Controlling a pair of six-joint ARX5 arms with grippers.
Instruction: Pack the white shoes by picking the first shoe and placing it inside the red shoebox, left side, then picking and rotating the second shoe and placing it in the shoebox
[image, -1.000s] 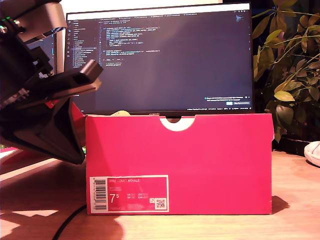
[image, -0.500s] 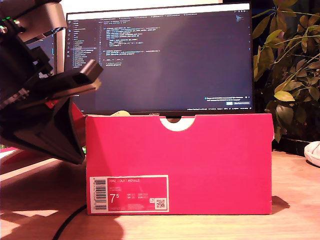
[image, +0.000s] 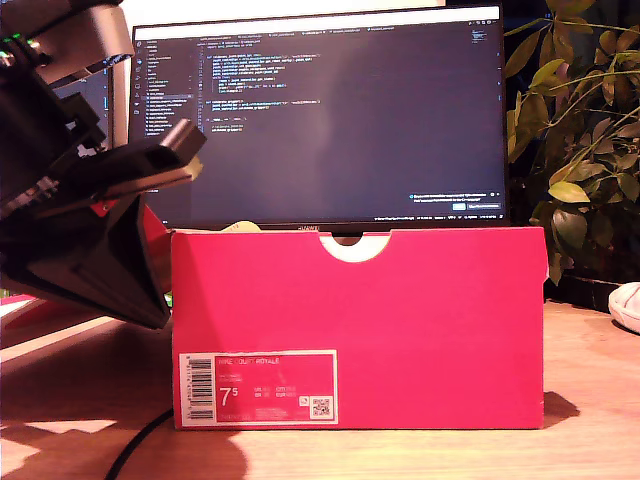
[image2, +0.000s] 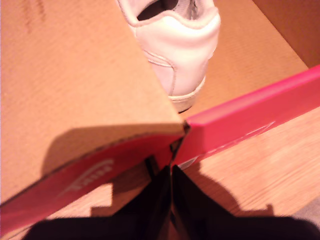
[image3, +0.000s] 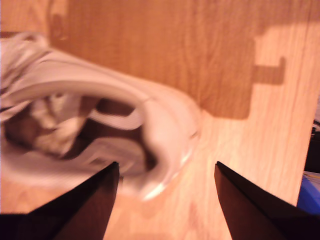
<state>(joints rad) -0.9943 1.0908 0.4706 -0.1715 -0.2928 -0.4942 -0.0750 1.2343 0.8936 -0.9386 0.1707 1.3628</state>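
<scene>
One white shoe (image2: 175, 45) already sits inside the red shoebox (image: 360, 320), heel toward the box corner in our first wrist view; the second white shoe (image3: 90, 115) lies on the wooden table (image3: 240, 165) outside the box, and in the exterior view only its edge (image: 627, 305) shows at the far right. Box fills the centre of the exterior view, size label lower left on its face, monitor (image: 320, 120) behind, plant (image: 580, 130) upper right. Our second gripper (image3: 165, 200) hangs over the loose shoe's heel, jaws spread wide, holding nothing. Our first gripper (image2: 171, 200) has its jaws pressed together at the box corner by the lid (image2: 75, 90); whether it pinches cardboard we cannot tell. Step in hand looks like grabbing shoe two: we should centre over the heel collar, come down straight, close on the rim, then rotate it to nest against the first.
</scene>
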